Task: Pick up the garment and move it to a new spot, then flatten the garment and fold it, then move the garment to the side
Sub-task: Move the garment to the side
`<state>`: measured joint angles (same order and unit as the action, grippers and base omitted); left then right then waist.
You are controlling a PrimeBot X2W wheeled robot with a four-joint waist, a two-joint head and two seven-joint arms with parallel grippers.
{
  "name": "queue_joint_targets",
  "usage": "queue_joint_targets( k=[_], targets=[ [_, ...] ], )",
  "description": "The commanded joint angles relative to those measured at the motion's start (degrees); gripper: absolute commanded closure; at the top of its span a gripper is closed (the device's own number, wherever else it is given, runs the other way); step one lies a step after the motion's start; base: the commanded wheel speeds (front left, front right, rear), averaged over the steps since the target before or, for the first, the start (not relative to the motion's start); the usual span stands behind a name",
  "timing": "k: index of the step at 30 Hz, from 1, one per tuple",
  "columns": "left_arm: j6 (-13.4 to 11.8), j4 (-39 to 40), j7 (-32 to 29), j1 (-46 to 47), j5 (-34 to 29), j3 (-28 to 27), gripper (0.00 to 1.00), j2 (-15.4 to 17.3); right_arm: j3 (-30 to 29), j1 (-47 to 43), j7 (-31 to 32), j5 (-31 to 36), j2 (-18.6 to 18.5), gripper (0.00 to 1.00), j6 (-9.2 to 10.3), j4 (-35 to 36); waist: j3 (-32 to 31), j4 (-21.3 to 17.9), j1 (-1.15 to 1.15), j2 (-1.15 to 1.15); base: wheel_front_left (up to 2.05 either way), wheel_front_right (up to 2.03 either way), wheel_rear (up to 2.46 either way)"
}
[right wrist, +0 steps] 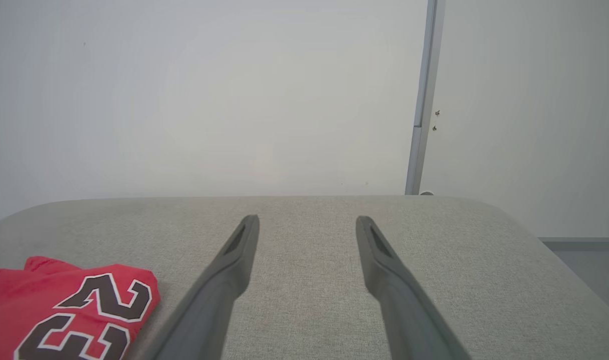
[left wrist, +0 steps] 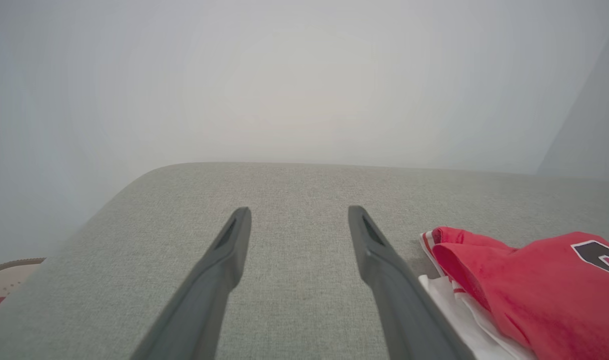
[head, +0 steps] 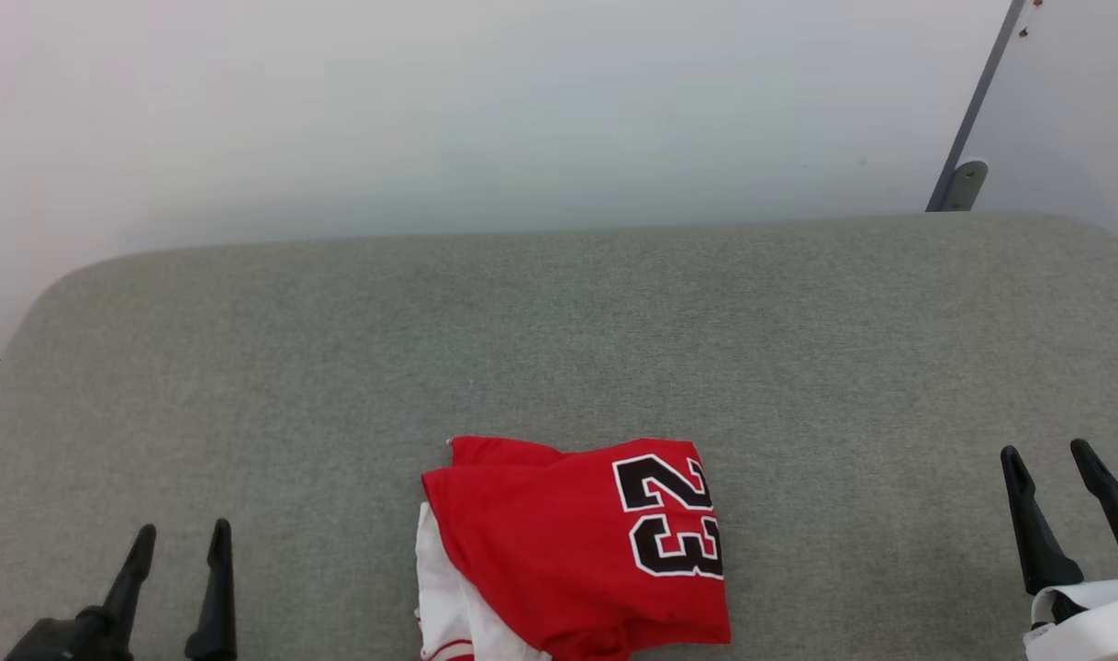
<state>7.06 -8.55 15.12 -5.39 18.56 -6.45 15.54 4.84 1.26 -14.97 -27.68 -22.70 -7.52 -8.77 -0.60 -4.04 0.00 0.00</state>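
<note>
The garment (head: pixel 577 542) lies loosely bunched at the bottom middle of the head view. The left gripper (head: pixel 183 528) and right gripper (head: pixel 1044 450) have fingers apart, holding nothing. I think moving it, flattening it, folding it and moving it aside are all still left.

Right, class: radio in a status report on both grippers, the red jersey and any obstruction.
Left gripper open, empty. Right gripper open, empty. Garment loosely bunched between them, at grey cushion's near edge. No obstruction seen.

Ends in a matte black, two-fingered left gripper (head: pixel 184 526) and a matching right gripper (head: pixel 1045 449). Tapers long dark grey fingers (left wrist: pixel 219 270) to narrow tips, each with a slotted inner recess. Wears a smooth white wrist shell (head: pixel 1091 620) on the right.
</note>
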Motion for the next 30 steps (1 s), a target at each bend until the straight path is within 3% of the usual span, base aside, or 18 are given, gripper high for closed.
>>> queue_joint_targets(
  k=[1,19,30],
  targets=[
    [0.1,0.0,0.0,0.0,-0.1,0.0,0.00,0.0,-0.2,-0.7,-0.2,0.0,0.2,0.00,0.08,0.0,0.1,0.2,0.00,0.00,0.00,0.00,0.00],
    [-0.5,-0.8,0.0,1.3,0.5,0.7,0.00,-0.2,6.2,2.4,1.5,-1.5,1.3,0.00,0.08,-1.7,0.5,5.9,0.00,0.00,0.00,0.00,0.00],
    [-1.5,-2.1,-0.1,0.2,1.3,0.8,0.00,-1.5,16.6,6.2,13.2,-8.5,0.2,0.00,0.08,-5.0,1.0,12.4,0.00,0.00,0.00,0.00,0.00]
  ],
)
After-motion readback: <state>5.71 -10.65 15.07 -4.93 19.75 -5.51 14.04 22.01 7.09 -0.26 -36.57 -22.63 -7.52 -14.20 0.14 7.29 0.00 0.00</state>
